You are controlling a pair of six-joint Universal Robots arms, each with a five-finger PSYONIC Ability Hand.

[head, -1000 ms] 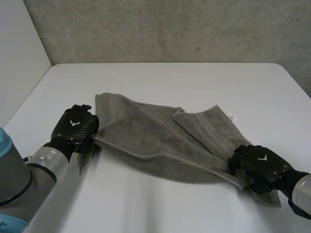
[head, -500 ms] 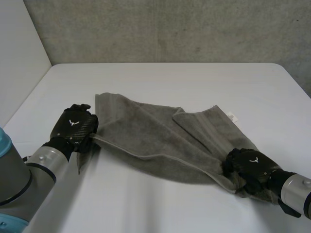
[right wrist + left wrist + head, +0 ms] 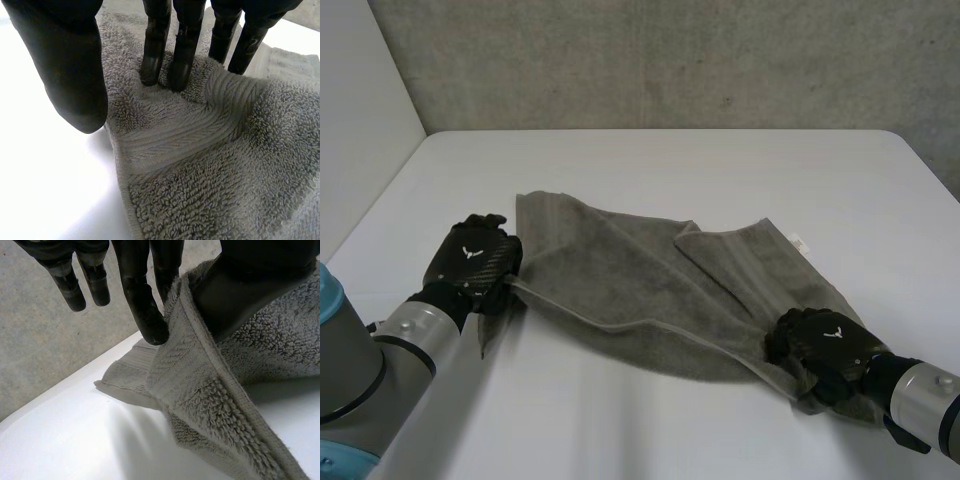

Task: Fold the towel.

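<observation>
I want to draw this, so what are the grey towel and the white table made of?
The towel looks like soft terry cloth, likely cotton: tiny fuzzy loops cover it, with a flatter woven band. The table looks smooth and hard, maybe laminate or plastic: it has a faint sheen.

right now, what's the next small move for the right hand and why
Probably close the right hand on the towel at its near corner. Its fingertips press down on the cloth while the thumb sits beside the edge, pinching nothing. The left hand pinches its edge between thumb and finger, so the right likely needs a grip before any lift.
</observation>
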